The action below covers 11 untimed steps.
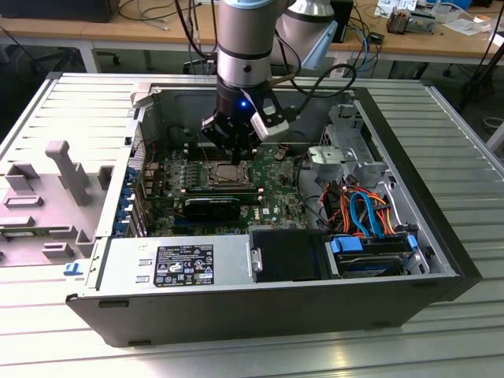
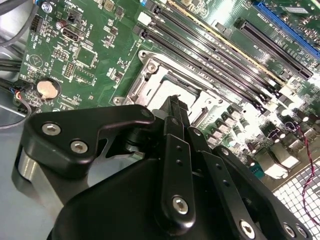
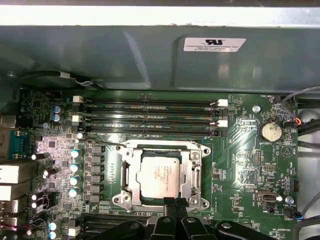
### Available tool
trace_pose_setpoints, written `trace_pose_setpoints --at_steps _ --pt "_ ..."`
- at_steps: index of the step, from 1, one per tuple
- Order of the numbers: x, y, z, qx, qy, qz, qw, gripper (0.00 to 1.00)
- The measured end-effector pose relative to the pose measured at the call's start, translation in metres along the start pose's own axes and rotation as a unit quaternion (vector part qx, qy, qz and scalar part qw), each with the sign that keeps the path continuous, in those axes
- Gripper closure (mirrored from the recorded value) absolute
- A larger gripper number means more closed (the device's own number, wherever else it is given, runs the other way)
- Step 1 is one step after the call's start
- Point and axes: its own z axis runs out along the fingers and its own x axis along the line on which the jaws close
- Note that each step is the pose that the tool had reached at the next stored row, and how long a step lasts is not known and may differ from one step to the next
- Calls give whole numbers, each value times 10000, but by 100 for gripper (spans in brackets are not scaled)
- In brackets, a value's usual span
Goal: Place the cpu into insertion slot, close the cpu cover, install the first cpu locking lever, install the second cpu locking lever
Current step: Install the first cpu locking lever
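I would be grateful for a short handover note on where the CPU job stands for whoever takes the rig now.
Gripper: fingers together, holding nothing, tips at the edge of the insertion slot, seen in both wrist views.
CPU: lying flat in the slot, grey top up.
CPU cover: appears to be down, framing the chip.
Done: chip placed; cover looks closed.
Left: both locking levers; I cannot tell from these views whether either is latched, so check them first.
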Motion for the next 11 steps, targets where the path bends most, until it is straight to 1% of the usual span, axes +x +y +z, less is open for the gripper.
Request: trace_pose_setpoints --at_steps 4,11 --pt "26 1 1 0 0 0 10000 89" --pt "29 0 -7 -2 0 0 10000 89"
